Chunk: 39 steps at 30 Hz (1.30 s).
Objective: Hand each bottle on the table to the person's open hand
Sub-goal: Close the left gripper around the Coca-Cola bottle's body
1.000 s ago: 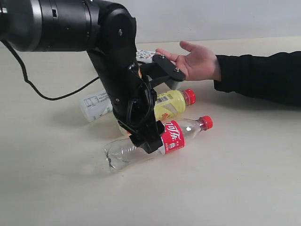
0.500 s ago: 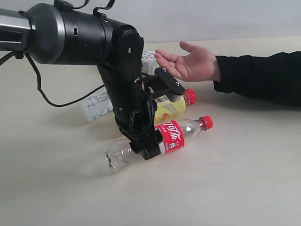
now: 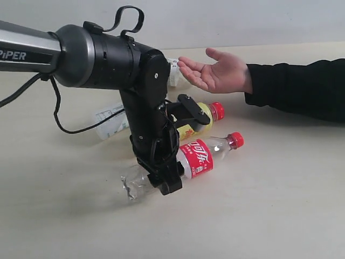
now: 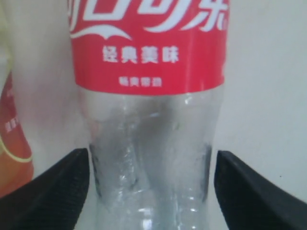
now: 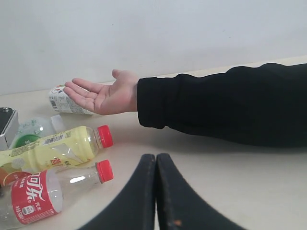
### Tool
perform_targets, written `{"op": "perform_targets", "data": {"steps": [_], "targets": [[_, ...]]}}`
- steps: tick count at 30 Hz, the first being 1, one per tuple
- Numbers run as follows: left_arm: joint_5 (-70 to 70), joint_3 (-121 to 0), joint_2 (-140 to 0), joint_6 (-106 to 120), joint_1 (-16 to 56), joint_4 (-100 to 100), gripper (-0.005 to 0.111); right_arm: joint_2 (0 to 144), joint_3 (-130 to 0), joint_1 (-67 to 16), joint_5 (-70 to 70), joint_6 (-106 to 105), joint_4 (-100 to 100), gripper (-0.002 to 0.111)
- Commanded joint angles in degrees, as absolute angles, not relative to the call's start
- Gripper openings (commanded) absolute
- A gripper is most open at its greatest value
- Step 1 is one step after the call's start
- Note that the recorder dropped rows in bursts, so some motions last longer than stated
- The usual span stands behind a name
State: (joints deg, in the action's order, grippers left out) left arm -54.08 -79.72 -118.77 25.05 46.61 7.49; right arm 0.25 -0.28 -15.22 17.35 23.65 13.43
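On the beige table (image 3: 280, 216), my left gripper (image 4: 151, 189) has come lower and now stands open astride the lying Coca-Cola bottle (image 3: 197, 157), so I judge closing comes next.

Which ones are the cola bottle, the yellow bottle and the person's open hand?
cola bottle (image 3: 195, 158): exterior view, on its red label.
yellow bottle (image 5: 67, 146): right wrist view, mid-body.
person's open hand (image 3: 218, 74): exterior view, palm.
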Motion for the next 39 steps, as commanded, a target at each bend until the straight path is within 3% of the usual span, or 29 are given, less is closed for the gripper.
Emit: {"op": "perform_targets", "data": {"steps": [1, 18, 20, 22, 28, 39], "targets": [[-53.76, -79.99, -118.94, 25.3, 46.91, 7.8, 0.07, 0.0, 0.0, -14.97, 17.27, 23.61, 13.45, 0.0], [-53.44, -79.99, -122.24, 25.3, 46.91, 9.4, 0.07, 0.0, 0.0, -14.97, 16.62, 23.61, 13.45, 0.0], [-53.71, -79.99, -122.24, 25.3, 46.91, 9.4, 0.061, 0.0, 0.0, -14.97, 16.62, 23.61, 13.45, 0.0], [-53.71, -79.99, -122.24, 25.3, 46.91, 9.4, 0.042, 0.0, 0.0, -14.97, 16.62, 23.61, 13.45, 0.0], [-53.71, -79.99, -122.24, 25.3, 46.91, 9.64, 0.0, 0.0, 0.0, -14.97, 16.62, 23.61, 13.45, 0.0], [-57.06, -79.99, -117.88, 25.05, 47.26, 13.63, 0.0, 0.0, 0.0, -14.97, 16.62, 23.61, 13.45, 0.0]]}}
